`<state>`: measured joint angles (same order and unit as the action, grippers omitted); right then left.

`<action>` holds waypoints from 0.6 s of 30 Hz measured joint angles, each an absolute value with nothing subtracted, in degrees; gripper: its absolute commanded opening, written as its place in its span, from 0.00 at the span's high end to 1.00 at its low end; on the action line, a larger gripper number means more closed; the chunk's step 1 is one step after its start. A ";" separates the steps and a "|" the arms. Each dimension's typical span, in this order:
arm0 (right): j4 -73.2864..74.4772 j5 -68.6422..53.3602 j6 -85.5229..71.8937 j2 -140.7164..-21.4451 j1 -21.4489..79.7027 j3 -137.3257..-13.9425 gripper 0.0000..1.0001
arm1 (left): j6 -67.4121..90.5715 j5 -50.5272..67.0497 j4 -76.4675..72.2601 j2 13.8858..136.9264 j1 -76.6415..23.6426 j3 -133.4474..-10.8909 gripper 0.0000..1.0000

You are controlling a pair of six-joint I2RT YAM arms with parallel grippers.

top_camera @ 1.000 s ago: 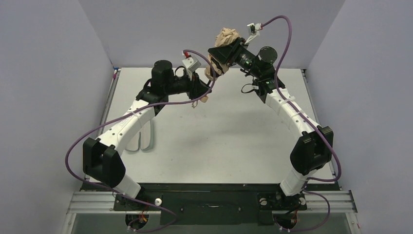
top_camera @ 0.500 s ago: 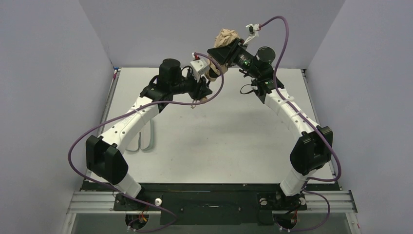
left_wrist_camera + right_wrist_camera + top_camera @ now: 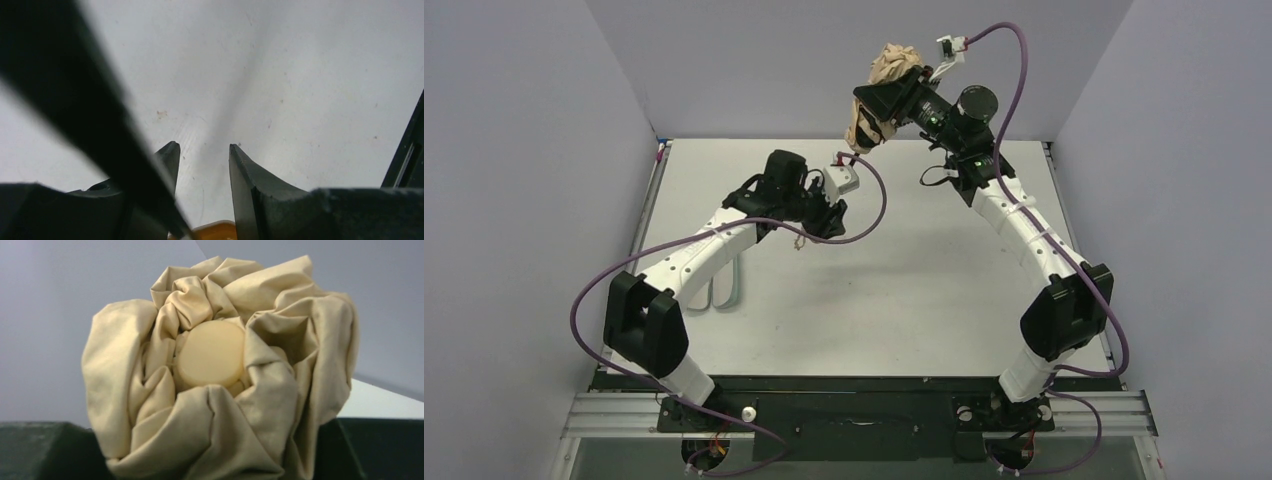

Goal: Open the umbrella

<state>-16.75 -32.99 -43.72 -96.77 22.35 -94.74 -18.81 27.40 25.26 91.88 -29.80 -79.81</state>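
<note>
The umbrella (image 3: pixel 892 68) is in the air above the far edge of the table (image 3: pixel 904 290), with its tan canopy bunched into a loose, crumpled ball. The right gripper (image 3: pixel 879 105) is clenched around that bundle. In the right wrist view the folds bulge up between its dark fingers, and a round, pale cap (image 3: pixel 210 360) sits at the centre.

The fabric looks soft and light. It will likely slide and give under pressure, so it makes a poor anchor for a firm pull. The stiff parts are better places to grip, namely the shaft and the handle.

The left gripper (image 3: pixel 829 215) hovers lower, over the middle of the table, nearer the arm bases than the canopy and well apart from it. Deep between its fingers (image 3: pixel 250 180) sits a small tan-orange piece, probably the handle (image 3: pixel 205 231), and they are partly open. A thin strap (image 3: pixel 800 243) dangles just beneath.

The thin shaft cannot be made out from above. The blurred dark bar crossing the left wrist view could be the shaft or a cable, and I cannot tell which.
</note>
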 measured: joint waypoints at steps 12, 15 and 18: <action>-16.86 -32.47 -43.79 -95.94 20.56 -95.81 1.00 | -22.35 26.48 27.27 91.98 -29.63 -74.67 0.69; -16.88 -32.42 -44.18 -95.94 19.64 -95.81 1.00 | -23.05 25.91 27.53 91.98 -29.39 -73.45 0.72; -16.84 -32.53 -44.69 -95.94 18.72 -95.81 1.00 | -23.51 25.67 27.49 91.98 -29.10 -72.27 0.72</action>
<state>-16.84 -32.53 -44.69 -95.94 18.72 -95.81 -23.51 25.67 27.49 91.98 -29.10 -72.27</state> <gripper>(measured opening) 0.369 0.283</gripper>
